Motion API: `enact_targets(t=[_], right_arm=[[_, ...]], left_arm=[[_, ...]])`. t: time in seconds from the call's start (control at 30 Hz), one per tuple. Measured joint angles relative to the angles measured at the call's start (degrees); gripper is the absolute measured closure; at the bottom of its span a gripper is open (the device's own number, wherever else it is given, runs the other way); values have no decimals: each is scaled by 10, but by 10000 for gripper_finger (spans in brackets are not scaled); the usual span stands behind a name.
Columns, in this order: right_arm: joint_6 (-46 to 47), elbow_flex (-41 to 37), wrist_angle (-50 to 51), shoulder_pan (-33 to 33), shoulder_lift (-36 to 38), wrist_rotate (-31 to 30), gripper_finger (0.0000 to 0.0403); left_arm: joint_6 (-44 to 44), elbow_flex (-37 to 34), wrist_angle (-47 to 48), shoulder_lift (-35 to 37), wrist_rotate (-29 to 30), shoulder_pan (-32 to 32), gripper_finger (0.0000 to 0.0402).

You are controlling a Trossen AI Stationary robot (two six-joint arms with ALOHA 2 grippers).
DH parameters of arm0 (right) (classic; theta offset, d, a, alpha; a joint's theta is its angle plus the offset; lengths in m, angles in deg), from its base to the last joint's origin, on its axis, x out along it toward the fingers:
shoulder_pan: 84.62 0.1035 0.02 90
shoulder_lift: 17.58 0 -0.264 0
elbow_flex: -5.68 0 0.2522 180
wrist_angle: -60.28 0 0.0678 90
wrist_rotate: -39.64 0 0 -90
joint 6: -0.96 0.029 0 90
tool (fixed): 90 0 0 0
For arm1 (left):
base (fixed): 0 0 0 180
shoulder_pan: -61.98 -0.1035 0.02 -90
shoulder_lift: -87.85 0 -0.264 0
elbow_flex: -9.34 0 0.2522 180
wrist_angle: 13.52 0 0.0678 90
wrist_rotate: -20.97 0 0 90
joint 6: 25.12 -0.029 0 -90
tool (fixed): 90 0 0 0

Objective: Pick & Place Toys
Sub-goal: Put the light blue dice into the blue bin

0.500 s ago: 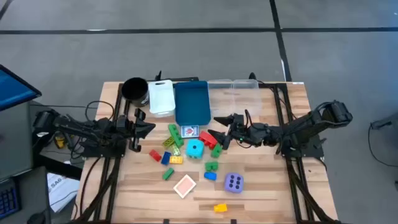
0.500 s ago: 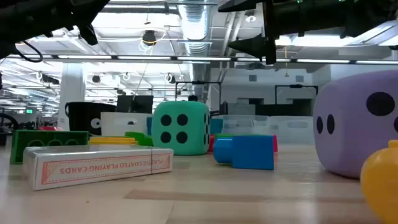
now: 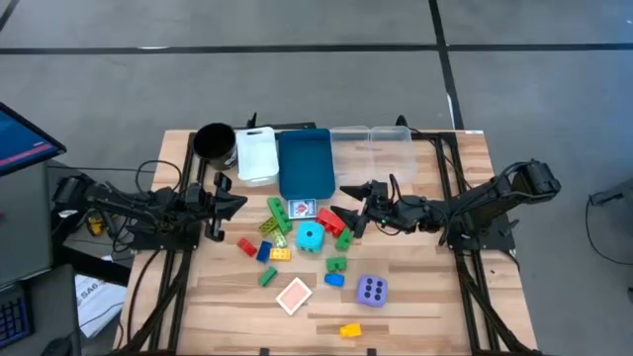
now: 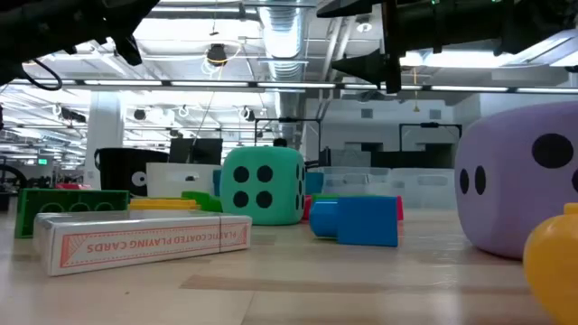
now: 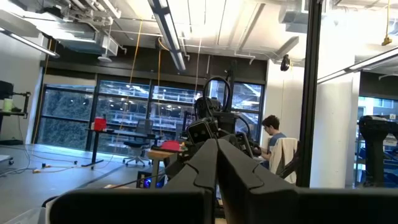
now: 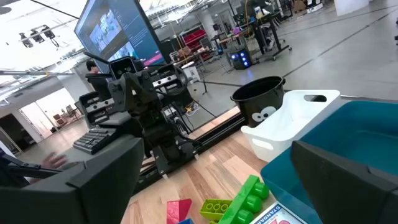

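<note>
Now the left tool hangs over the worktop's left side, fingers pressed together, holding nothing. Toward the middle, small bricks, a cyan die, a purple die and a red-backed card lie scattered before the blue bin. Farther right, the right tool hovers high above a red brick, fingers spread wide, empty.

Two dice, three bins

Light wooden slatted table carries black cup, white, blue, clear bins, scattered plastic bricks, cyan die, purple die, red-backed cards
</note>
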Motion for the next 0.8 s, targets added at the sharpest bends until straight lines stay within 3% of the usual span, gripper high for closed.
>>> enact_targets(t=[0.37,0.67,0.8], right_arm=[[-10,0,19,-1,0,9,3],[-75,0,45,-1,4,164,3],[-128,9,148,-16,31,195,3]], left_arm=[[0,0,0,0,0,0,399],[-2,1,-25,-1,0,0,399],[0,1,-56,2,0,0,399]])
